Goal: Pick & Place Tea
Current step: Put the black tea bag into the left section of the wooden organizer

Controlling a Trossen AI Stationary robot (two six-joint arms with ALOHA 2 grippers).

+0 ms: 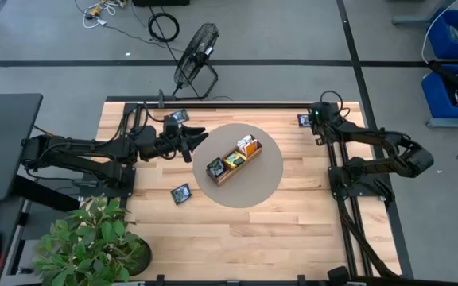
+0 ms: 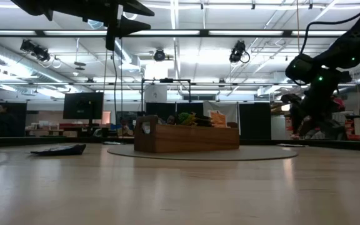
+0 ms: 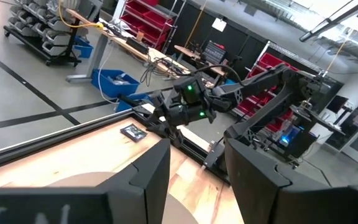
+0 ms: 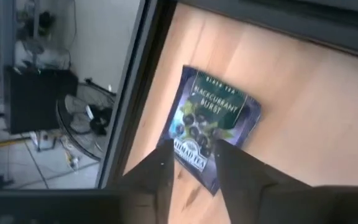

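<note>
The tea packet in hand now is the dark navy blackcurrant packet (image 4: 213,134), lying flat on the table (image 1: 237,238) at its far right corner, close to the dark rail along the back edge. In the right wrist view the right claw (image 4: 193,163) sits directly over the packet's near edge, one finger on either side of that edge with a narrow gap between them, the tips at or just above the foil. The fingers stand apart and are not yet clamped on anything; whether they touch the packet cannot be told. The packet lies slightly skewed to the claw, one corner pointing away from it, so the fingers straddle a side rather than a corner. My reading is that the coming move is a short drop and squeeze on that edge, and the right arm is plainly the nearer one for this packet.

Farther out, two more navy packets lie loose on the left half of the table: one (image 1: 179,116) near the back rail by the left arm, another (image 1: 181,194) nearer the front, just off the round grey mat (image 1: 265,187). On that mat stands the wooden three-compartment tray (image 1: 230,172), set diagonally, with packets already in its compartments.

The left claw (image 1: 188,144) hangs in the air between the tray and the back-left packet, fingers apart and holding nothing, as its own wrist view shows.
</note>
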